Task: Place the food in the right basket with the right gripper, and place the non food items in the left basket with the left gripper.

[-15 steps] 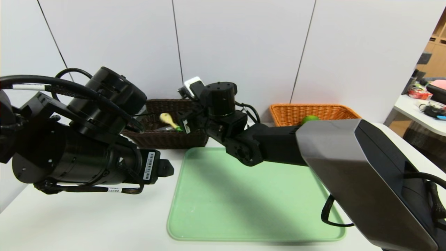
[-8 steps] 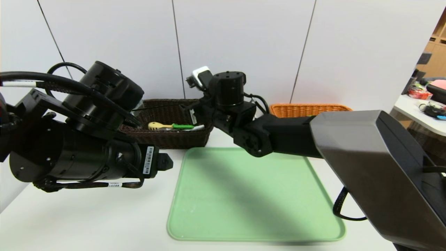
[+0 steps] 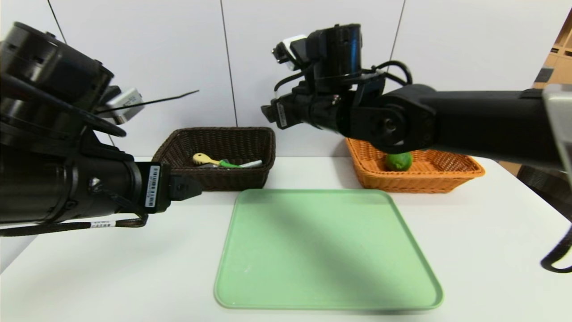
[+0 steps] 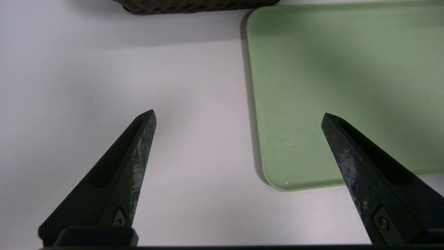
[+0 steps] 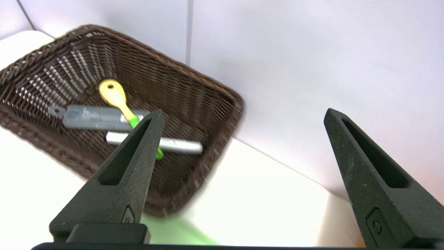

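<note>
Nearest, a pale green rounded plastic tray point(image 3: 328, 250) is lying on the white table point(image 3: 491, 232). The left gripper point(image 4: 238, 116), black jaws with a white label, is hovering well above the table beside the tray's left edge, jaws spread wide and holding nothing. Farther back, the right gripper point(image 5: 242, 116), on a black and grey arm, is hanging high in the air between the baskets, jaws likewise apart and empty. The dark brown woven wicker basket point(image 3: 178, 143) is holding the yellow pasta spoon with green handle point(image 5: 125, 107), the slim grey case point(image 5: 92, 118) and what looks like the white marker point(image 5: 173, 145). The glossy green lime point(image 3: 398, 161) is sitting in the orange-tan woven basket point(image 3: 464, 166).
</note>
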